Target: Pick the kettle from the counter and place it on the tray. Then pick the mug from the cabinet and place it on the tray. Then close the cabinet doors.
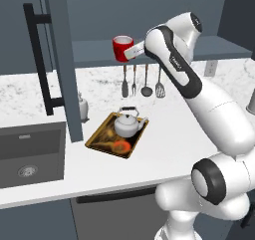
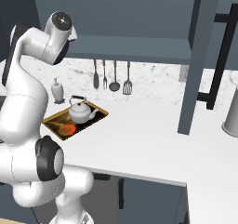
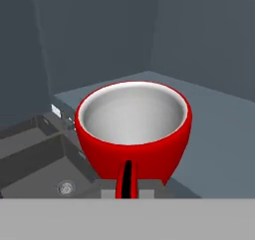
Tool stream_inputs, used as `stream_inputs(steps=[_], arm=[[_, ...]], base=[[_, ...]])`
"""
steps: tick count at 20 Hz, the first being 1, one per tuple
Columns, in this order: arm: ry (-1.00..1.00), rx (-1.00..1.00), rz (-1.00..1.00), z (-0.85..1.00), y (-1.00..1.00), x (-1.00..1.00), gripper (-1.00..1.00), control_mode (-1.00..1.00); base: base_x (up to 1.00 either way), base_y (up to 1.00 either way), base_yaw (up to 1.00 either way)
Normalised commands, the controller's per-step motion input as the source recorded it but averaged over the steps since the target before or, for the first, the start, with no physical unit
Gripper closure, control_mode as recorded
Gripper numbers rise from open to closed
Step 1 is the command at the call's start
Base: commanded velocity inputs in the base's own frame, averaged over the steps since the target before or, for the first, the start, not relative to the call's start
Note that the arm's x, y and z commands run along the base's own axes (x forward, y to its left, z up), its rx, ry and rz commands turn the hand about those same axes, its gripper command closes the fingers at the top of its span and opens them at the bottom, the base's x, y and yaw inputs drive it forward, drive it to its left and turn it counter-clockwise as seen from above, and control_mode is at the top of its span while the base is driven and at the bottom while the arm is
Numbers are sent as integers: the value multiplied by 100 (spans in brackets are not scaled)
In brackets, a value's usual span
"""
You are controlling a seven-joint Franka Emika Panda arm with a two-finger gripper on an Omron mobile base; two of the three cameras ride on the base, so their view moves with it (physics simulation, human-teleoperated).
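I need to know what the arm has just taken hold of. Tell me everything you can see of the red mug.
The mug is small, bright glossy red outside and pale grey-white inside, empty and upright with its mouth up. In the hand view its red handle points at the camera, between the tips of the claw, which is shut on it. It sits level with the cabinet shelf, at its front edge; whether it rests on the shelf or is lifted cannot be told.

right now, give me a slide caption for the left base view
Arm's fingers gripping the red mug at the cabinet shelf, kettle already sitting on the tray.
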Motion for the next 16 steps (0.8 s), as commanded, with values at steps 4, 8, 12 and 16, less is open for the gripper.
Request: stream_inputs(steps=[4,8,12,16], arm=[[0,0,14,-14,-1,-99,100,-100],[6,-1,15,-16,0,-53,100,-100],[0,0,1,0,0,-3,100,-100],[0,0,0,0,0,0,100,-100]], base=[[0,0,0],[0,0,0],[0,0,0],[0,0,0]])
